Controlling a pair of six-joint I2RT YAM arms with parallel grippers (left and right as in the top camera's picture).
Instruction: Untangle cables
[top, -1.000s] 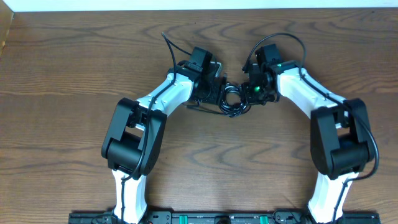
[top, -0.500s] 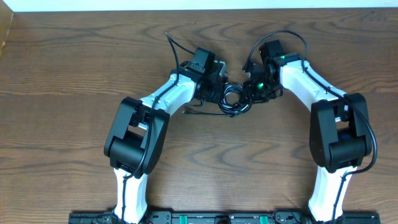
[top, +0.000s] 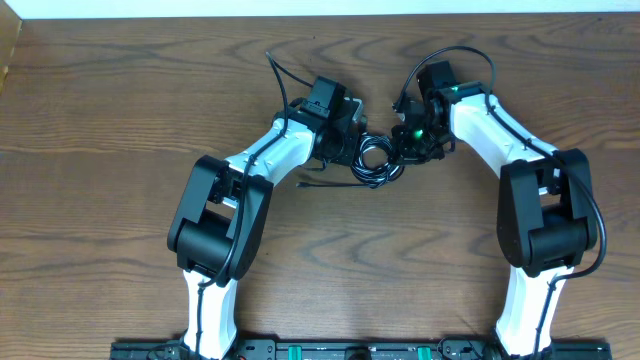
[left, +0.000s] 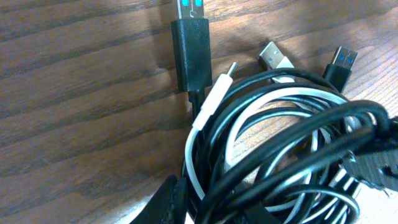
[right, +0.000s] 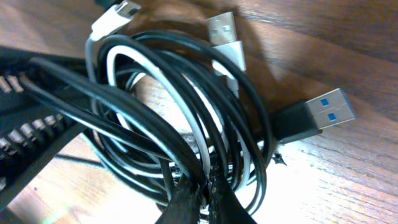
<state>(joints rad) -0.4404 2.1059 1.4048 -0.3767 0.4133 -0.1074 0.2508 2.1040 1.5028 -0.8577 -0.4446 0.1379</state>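
The cables (top: 374, 160) are a tangled coil of black cords and one white cord, lying mid-table between my two grippers. My left gripper (top: 350, 150) is at the coil's left side. In the left wrist view one finger (left: 169, 200) presses against the strands, which fill the jaws. My right gripper (top: 407, 148) is at the coil's right side. Its jaws (right: 208, 202) are pinched together on a few black strands. Loose ends stick out: a black plug with a blue insert (left: 189, 50), a silver plug (left: 273, 56) and the white cord's tip (left: 214, 93).
A thin black cable tail (top: 318, 184) trails on the wood just left of the coil. Each arm carries its own thicker black cord, one looping at the right (top: 455, 58) and one at the left (top: 277, 80). The brown table (top: 120, 130) runs to a pale far edge.
The left gripper has shifted slightly to the right. The left jaws have closed in on the bundle. The cable tail still lies to the left.
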